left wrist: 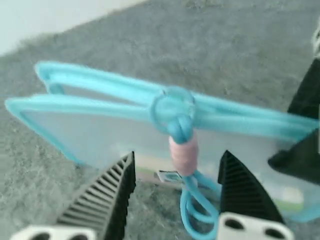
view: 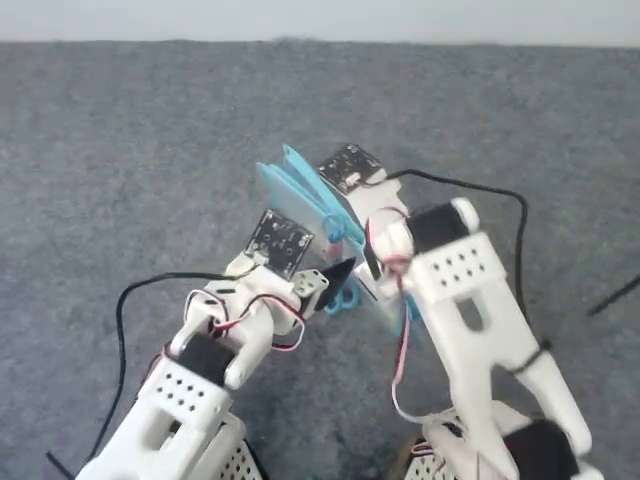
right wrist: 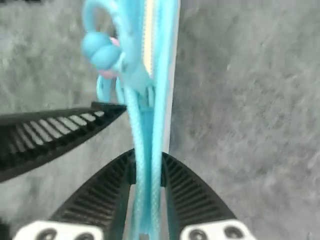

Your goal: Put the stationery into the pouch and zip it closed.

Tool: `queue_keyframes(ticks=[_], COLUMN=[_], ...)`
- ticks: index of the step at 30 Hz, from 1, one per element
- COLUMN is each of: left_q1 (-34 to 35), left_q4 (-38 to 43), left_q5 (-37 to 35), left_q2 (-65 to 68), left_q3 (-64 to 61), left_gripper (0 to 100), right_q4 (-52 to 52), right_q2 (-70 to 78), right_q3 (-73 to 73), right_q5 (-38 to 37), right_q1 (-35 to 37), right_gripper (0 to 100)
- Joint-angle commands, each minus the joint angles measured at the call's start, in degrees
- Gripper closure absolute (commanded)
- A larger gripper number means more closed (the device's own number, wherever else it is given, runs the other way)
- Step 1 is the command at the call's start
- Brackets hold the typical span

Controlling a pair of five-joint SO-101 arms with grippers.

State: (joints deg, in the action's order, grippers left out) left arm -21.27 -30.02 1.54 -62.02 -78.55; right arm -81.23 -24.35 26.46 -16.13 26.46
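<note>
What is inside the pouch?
Through the translucent pouch wall, a pale flat item shows along the lower edge; what it is cannot be told. The right gripper covers one end.

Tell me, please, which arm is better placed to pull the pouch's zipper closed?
Left, probably: the left gripper, open, straddles the zipper pull, while the right gripper is clamped on the pouch at its edge, steadying it.

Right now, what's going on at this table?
The right arm's jaws are shut on an edge of the translucent light-blue zip pouch, holding it upright. The left arm's jaws are open on either side of its blue cord zip pull with the pink bead. The pouch mouth gapes on one side of the pull, so zipping isn't finished.
</note>
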Motion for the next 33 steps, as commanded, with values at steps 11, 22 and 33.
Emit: queue_keyframes(ticks=[11,22,33], left_q1=[-0.35,-0.18,-0.18], left_q4=[2.73,2.73,2.55], left_q5=[0.97,0.97,0.97], left_q2=[8.18,8.44,8.44], left_q3=[3.82,3.74,3.74], left_gripper=[74,74,74], right_q4=[18.42,21.41,21.93], right_q2=[-21.76,-35.74,-44.26], right_q3=[23.03,32.79,35.96], right_q5=[1.05,1.05,1.58], right_q1=[0.48,0.57,0.57], right_gripper=[99.1,98.8,80.9])
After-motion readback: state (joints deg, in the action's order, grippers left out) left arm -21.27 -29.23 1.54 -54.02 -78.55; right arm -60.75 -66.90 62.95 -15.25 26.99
